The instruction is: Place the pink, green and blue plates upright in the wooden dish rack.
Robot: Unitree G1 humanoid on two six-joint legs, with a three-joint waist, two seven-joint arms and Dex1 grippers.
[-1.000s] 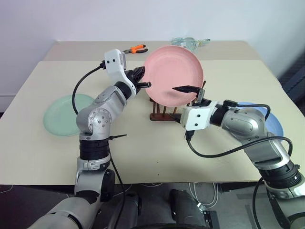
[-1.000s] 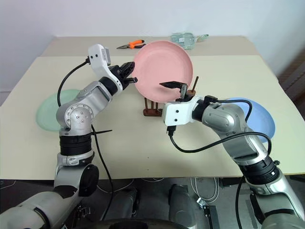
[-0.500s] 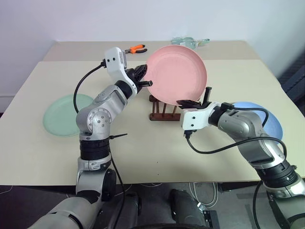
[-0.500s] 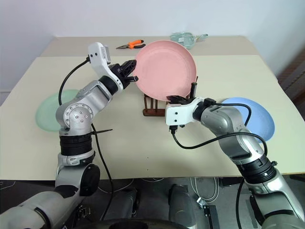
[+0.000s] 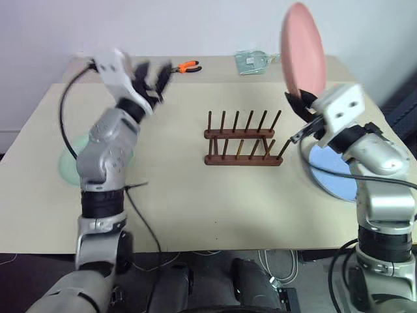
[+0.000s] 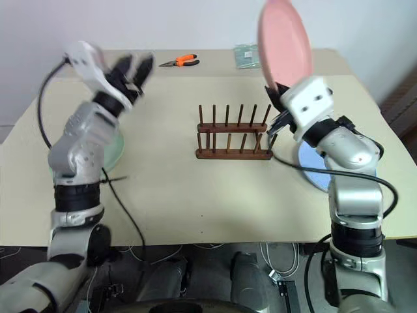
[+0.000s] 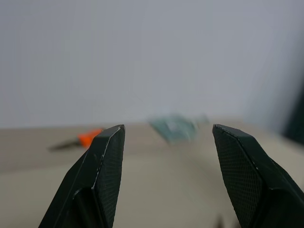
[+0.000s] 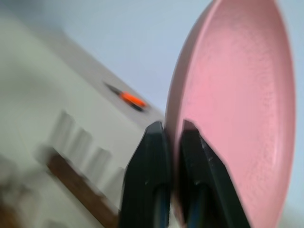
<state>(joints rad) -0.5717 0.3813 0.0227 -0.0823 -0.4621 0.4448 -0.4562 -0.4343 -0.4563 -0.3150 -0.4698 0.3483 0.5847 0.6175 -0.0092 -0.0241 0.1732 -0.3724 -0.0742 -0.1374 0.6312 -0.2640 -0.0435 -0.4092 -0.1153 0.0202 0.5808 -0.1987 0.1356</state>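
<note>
A small dark wooden rack (image 5: 242, 139) stands near the middle of a beige desk (image 5: 195, 195), its two rows of thin pegs holding nothing.

To the right of the rack, the right pincer (image 5: 301, 104) is raised above the desk and is clamped shut on the lower rim of the pink plate (image 5: 303, 51). The plate stands on edge, nearly vertical, high above the desk and beyond the rack's right end, touching neither the rack nor the desk. In the right wrist view the two black fingers (image 8: 149, 156) pinch the plate's rim between them.

The blue plate (image 5: 332, 173) lies flat on the desk to the right of the rack, partly hidden behind the right arm. The green plate (image 5: 68, 163) lies flat well to the left of the rack, partly hidden behind the left arm.

The left pincer (image 5: 151, 79) is lifted up and to the left of the rack, its fingers spread apart and holding nothing.

Behind the rack, near the desk's far edge, lie orange-handled pliers (image 5: 186, 66) and a clear packet (image 5: 251, 60).
</note>
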